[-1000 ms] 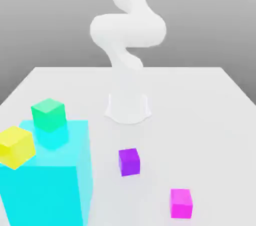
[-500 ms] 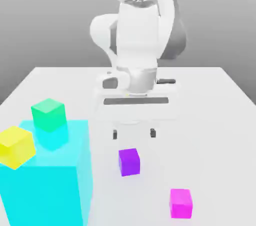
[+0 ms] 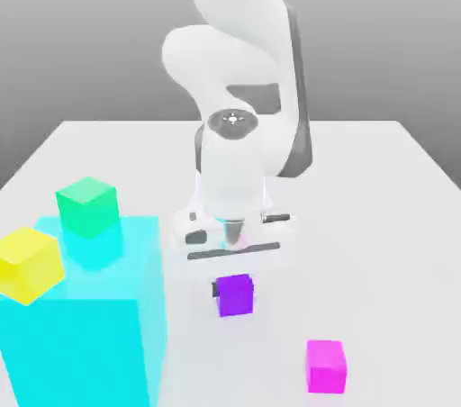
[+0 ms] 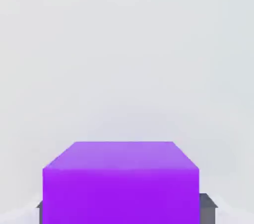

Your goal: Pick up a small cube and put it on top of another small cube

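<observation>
The gripper (image 3: 235, 281) stood low over the table (image 3: 378, 180), its fingers (image 4: 208, 207) clamped on the purple cube (image 3: 235, 295) at both sides. The green cube (image 3: 87, 205) sat at ten o'clock from it, the magenta cube (image 3: 325, 366) at four o'clock.

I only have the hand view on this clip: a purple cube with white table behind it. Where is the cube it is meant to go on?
Observer: The mint-green cube sits on top of a big translucent cyan block, at the exterior view's left.
Operator: Anything else up there?
Observer: A yellow cube, on the same block, nearer the camera.
Operator: Other loose cubes near mine?
Observer: A magenta cube lies apart from the purple cube, on the table, towards the exterior view's right.
</observation>
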Tool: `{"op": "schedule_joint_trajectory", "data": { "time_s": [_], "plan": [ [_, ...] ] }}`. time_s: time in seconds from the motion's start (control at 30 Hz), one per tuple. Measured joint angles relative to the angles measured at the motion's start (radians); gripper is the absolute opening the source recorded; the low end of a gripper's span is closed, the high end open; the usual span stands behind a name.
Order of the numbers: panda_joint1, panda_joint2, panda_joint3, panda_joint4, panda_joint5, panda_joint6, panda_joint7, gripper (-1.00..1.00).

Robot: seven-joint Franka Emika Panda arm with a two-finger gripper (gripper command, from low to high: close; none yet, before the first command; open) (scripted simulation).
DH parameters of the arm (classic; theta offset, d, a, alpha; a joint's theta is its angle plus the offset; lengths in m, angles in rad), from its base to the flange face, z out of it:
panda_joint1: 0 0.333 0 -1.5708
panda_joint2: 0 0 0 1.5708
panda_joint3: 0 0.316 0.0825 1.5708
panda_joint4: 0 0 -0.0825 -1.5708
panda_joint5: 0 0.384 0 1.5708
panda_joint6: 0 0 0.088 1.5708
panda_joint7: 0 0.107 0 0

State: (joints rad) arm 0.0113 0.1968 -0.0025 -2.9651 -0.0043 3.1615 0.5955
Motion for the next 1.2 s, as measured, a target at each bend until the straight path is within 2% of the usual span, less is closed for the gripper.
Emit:
{"op": "schedule_joint_trajectory", "data": {
  "time_s": [0.1, 0.37, 0.43, 0.5, 0.57, 0.83, 1.2],
  "plan": [
    [0.000, -0.020, -0.001, -0.003, -0.003, -0.016, 0.002, -1.00],
    [0.002, -0.297, -0.001, -0.048, -0.003, -0.245, -0.002, -1.00],
    [-0.004, -0.369, 0.016, -0.026, -0.059, -0.264, -0.036, -1.00],
    [-0.025, -0.425, 0.039, 0.030, -0.120, -0.296, -0.042, -1.00],
    [-0.052, -0.443, 0.052, 0.097, -0.141, -0.347, -0.002, -1.00],
    [-0.162, -0.389, 0.045, 0.369, -0.099, -0.604, 0.314, -1.00],
    [-0.283, -0.299, -0.016, 0.746, -0.045, -0.964, 0.780, -1.00]
  ]
}}
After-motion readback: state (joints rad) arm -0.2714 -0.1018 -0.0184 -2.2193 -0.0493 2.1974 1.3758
